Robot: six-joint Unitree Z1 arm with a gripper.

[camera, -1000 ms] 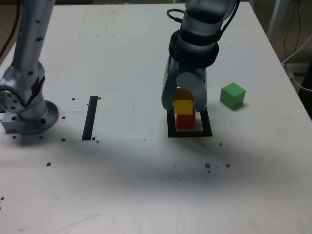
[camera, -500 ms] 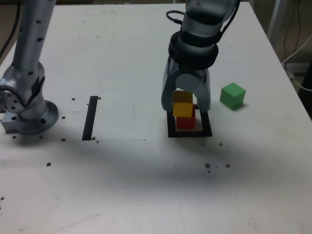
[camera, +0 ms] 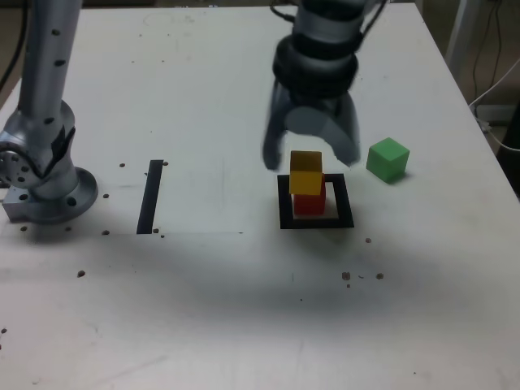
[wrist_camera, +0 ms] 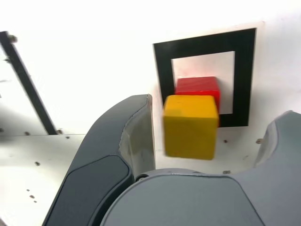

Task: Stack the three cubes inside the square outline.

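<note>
Hand (camera: 311,150) is spread wide, nothing in it. In the exterior view it sits just behind and above the yellow cube (camera: 306,173), fingers apart to either side. Edges of hand and wrist are motion-blurred there; upper arm runs out of the top of the frame, so the link to the base (camera: 50,183) at the exterior view's left can't be traced.

Yellow cube rests on the red cube (camera: 309,203), a bit offset, so part of the red top shows. It covers much of the red one in both views; the contact face between them is hidden. Yellow looks slightly soft in the wrist view.

Red cube is inside the square outline (camera: 344,201), on the white centre. Part of the frame is masked by the cubes in the wrist view, so I can't tell there how close red is to that side.

Green cube (camera: 388,160) is alone on the counter (camera: 219,309), outside the outline, toward the exterior view's right. Doesn't show in the wrist view.

Straight black strip (camera: 150,197) lies flat between base and outline; cut off by the frame edge in the wrist view. Small dark specks on the counter, too small to identify. Pale cable (camera: 497,140) at the exterior view's right edge, ends out of frame.
</note>
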